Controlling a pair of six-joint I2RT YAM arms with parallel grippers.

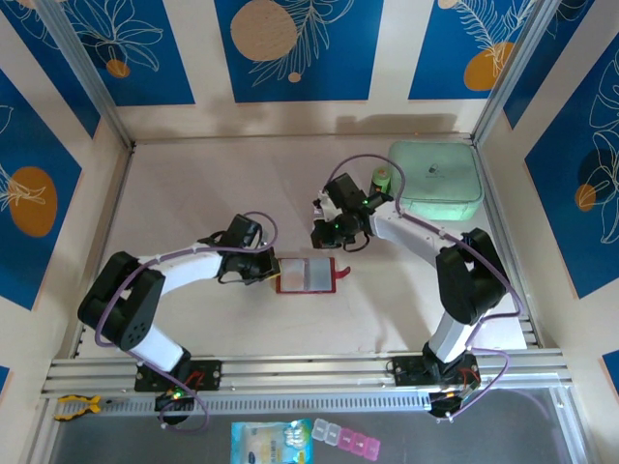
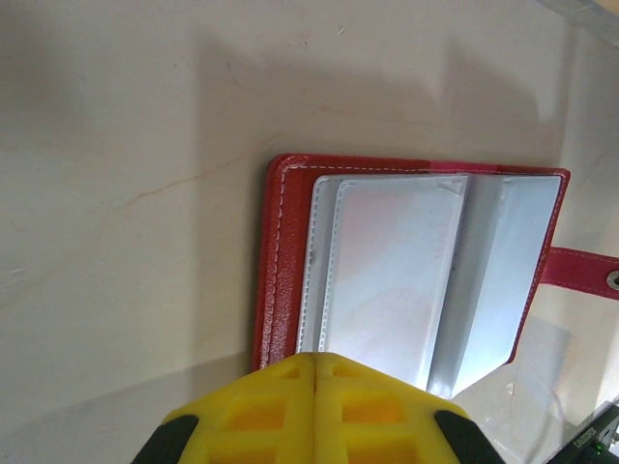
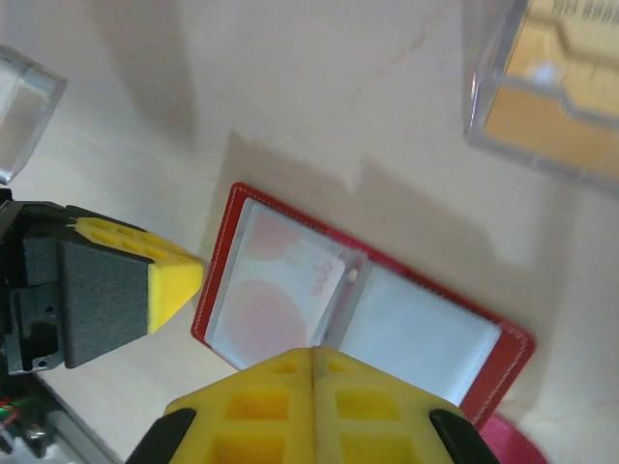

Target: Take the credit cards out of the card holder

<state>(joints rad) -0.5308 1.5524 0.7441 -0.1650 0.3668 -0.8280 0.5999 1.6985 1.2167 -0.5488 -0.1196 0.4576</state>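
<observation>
Red leather-like card holder [image 1: 308,275] lies open flat mid-table, a stitched border round its glossy clear pockets [image 2: 387,271], the snap tab [image 1: 340,272] sticking out right. A pale card [image 3: 280,290] with reddish circles sits inside one pocket. Left gripper [image 2: 314,387], closed tight, meets the holder's left edge; right gripper [image 3: 311,382], also closed, hangs by its far edge. Bare table [image 1: 193,193] spreads left and near; a mint case [image 1: 435,179] stands far right.

Card [image 3: 308,280] in wallet [image 3: 505,350] pocket: faint pink lettering, upside down, illegible. Clear box [image 3: 551,92] far right: dark print on tan, too blurred. Nothing else readable.
</observation>
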